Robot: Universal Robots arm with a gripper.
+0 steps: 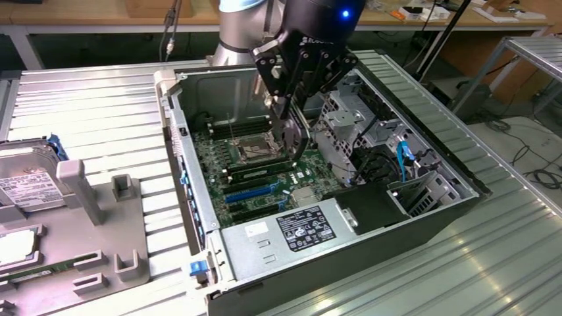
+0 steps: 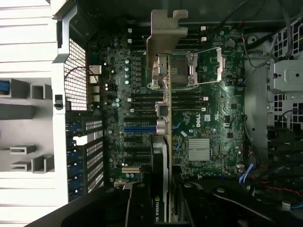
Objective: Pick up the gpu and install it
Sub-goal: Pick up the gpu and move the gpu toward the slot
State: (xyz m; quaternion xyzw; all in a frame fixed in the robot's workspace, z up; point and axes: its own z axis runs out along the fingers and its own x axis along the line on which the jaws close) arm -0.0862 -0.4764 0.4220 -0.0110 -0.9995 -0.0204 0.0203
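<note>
The gpu (image 1: 291, 139) hangs upright inside the open computer case (image 1: 189, 197), just above the motherboard (image 1: 303, 176) near the CPU socket (image 1: 255, 150). My gripper (image 1: 290, 108) comes down from above and is shut on the card's upper edge. In the wrist view the gpu (image 2: 162, 118) shows edge-on, with its silver bracket (image 2: 166, 33) at the far end and a black face with a label near my gripper (image 2: 163, 201). The dark fingers (image 2: 138, 203) press on both sides of it. A blue expansion slot (image 2: 139, 128) lies on the board beside the card.
A power supply (image 1: 294, 229) fills the case's near corner and drive cages (image 1: 422, 187) with cables line the exterior view's right. On the exterior view's left, a grey parts tray (image 1: 123, 224) holds a hard drive (image 1: 26, 187) and a RAM stick (image 1: 39, 271).
</note>
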